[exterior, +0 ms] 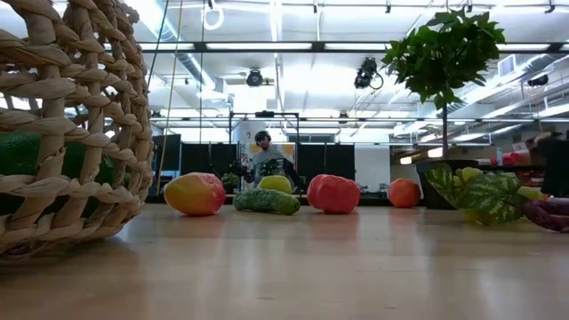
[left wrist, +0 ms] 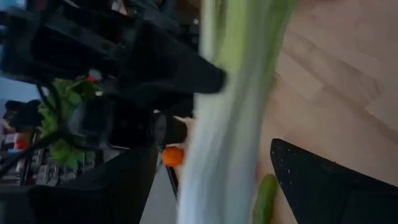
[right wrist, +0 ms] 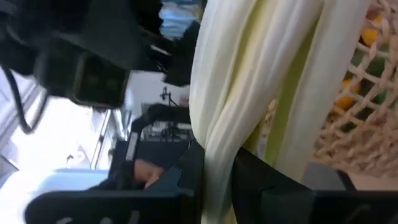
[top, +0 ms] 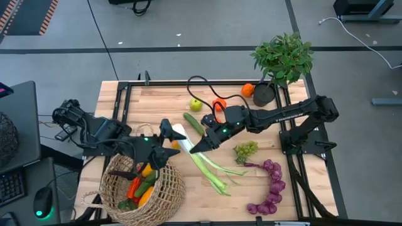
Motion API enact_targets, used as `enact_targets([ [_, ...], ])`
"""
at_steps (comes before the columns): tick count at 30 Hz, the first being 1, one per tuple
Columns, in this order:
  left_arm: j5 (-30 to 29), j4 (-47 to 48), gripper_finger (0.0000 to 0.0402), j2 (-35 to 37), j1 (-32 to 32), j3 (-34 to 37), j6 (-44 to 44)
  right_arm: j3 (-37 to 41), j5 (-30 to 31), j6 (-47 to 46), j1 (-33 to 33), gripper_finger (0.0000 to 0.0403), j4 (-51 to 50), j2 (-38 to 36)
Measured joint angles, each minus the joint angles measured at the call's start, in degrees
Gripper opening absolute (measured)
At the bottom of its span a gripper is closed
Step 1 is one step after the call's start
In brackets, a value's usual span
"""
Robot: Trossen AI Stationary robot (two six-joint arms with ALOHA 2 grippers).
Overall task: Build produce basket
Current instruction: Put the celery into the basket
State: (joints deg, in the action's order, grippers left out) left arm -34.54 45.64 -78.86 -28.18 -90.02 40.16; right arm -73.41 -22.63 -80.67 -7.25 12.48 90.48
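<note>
Near the table's middle, long white-and-green toy leek [top: 202, 159] — right gripper [top: 200, 146] pinching its white end, left gripper [top: 168, 134] spread wide around it, round tan wicker basket [top: 164, 194] just beside.

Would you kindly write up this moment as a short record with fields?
Basket: basket at the table's front left, peppers and other produce already inside
Leek: leek at mid-table, its white end raised between the two arms
Right gripper: right gripper shut on the leek
Left gripper: left gripper open, its fingers either side of the leek's white end
Still on table: green grapes, purple onions, cucumber, green apple, orange
Other: potted plant at the back right corner
</note>
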Motion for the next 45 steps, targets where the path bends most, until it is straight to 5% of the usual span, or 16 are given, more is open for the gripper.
enact_targets([
  [20, -6.56, 0.11, 0.0293, -7.47, 2.94, -0.02, 3.1, 0.02, 3.09, 1.83, -0.65, 0.0067, 3.73, 0.5],
  [33, -9.17, 1.93, 0.0107, -7.4, 0.94, 0.04, -19.15, -0.07, -3.89, 3.19, 3.13, 0.0145, 2.21, 0.39],
  [45, -10.66, 8.43, 0.0108, -3.05, -3.32, 0.04, -48.4, -0.07, -24.25, 3.97, 6.62, 0.0166, 3.76, 0.18],
])
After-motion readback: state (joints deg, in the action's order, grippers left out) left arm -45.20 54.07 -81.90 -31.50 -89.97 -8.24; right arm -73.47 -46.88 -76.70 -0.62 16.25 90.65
